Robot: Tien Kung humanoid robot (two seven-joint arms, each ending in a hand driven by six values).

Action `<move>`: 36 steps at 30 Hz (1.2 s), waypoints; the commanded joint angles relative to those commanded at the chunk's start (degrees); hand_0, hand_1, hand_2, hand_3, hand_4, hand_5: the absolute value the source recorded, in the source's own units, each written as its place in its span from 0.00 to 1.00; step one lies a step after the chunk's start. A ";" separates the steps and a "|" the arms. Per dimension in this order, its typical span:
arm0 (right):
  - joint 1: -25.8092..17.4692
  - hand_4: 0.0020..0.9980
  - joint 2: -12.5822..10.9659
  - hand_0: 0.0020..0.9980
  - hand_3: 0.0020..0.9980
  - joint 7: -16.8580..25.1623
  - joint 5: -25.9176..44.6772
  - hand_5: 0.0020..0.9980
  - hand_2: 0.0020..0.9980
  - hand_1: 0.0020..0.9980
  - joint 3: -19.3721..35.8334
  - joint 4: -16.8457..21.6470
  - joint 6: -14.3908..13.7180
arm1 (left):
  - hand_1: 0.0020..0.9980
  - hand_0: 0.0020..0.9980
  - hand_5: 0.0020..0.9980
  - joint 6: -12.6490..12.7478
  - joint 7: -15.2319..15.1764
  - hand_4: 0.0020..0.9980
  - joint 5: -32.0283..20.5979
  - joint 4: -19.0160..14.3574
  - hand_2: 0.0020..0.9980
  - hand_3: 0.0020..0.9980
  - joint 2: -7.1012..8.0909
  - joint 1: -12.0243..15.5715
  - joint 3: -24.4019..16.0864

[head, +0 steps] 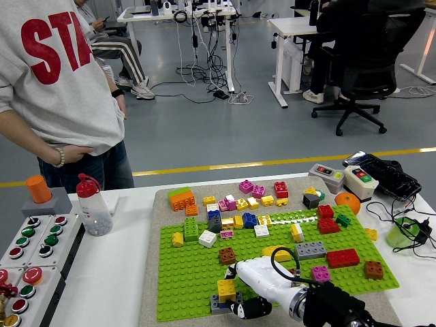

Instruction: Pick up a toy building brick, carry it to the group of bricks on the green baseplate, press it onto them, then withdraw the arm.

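At the near edge of the green baseplate [184, 272], the right hand [257, 286] reaches in from the lower right, its white shell lying low over the studs and its dark fingers [246, 308] curled down beside a small stack of bricks. That stack is a yellow brick [226, 289] sitting on a grey brick [219, 304], both on the plate's front strip. The yellow one is a short, blocky piece with raised studs on top. The fingertips lie right against it, though the shell hides the contact, so whether they grip it or merely touch it cannot be told.

Just beyond the hand sit a brown brick [227, 255], a long grey brick [311, 249] and a red brick [343, 257]. Farther back, loose bricks crowd the plate's far edge, among them an orange brick [182, 199] with a green top.

Across the table a person stands with one hand [76, 154] at the hip.
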 joint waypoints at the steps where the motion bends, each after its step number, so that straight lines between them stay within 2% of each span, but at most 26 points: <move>1: -0.01 0.57 0.00 0.64 0.56 0.00 0.00 0.26 0.72 0.70 0.00 -0.01 -0.01 | 0.69 0.66 1.00 0.00 0.01 0.29 0.02 0.00 0.68 0.58 -0.01 0.01 0.00; 14: -0.29 0.58 0.01 0.64 0.57 0.00 0.06 0.25 0.72 0.71 0.05 -0.02 1.21 | 0.69 0.66 1.00 -0.03 0.13 0.29 0.34 0.00 0.68 0.58 -0.11 0.27 -0.12; 15: -0.32 0.59 0.02 0.65 0.62 0.05 0.00 0.25 0.75 0.72 0.05 -0.03 1.31 | 0.69 0.66 1.00 -0.03 0.14 0.29 0.36 0.00 0.68 0.58 -0.12 0.31 -0.13; 26: -0.46 0.61 0.12 0.66 0.65 0.90 -0.62 0.26 0.77 0.73 0.46 -0.53 1.34 | 0.69 0.66 1.00 -0.04 0.13 0.29 0.31 0.00 0.68 0.58 -0.12 0.40 0.04; 27: -0.45 0.65 0.12 0.66 0.72 1.02 -0.68 0.27 0.81 0.74 0.54 -0.59 1.30 | 0.69 0.66 1.00 -0.04 0.12 0.29 0.28 0.00 0.68 0.58 -0.11 0.38 0.06; 36: -0.39 0.66 0.11 0.68 0.74 1.52 -0.92 0.28 0.83 0.75 0.85 -0.85 1.05 | 0.69 0.66 1.00 -0.03 0.04 0.29 0.15 0.00 0.68 0.58 -0.05 0.21 0.09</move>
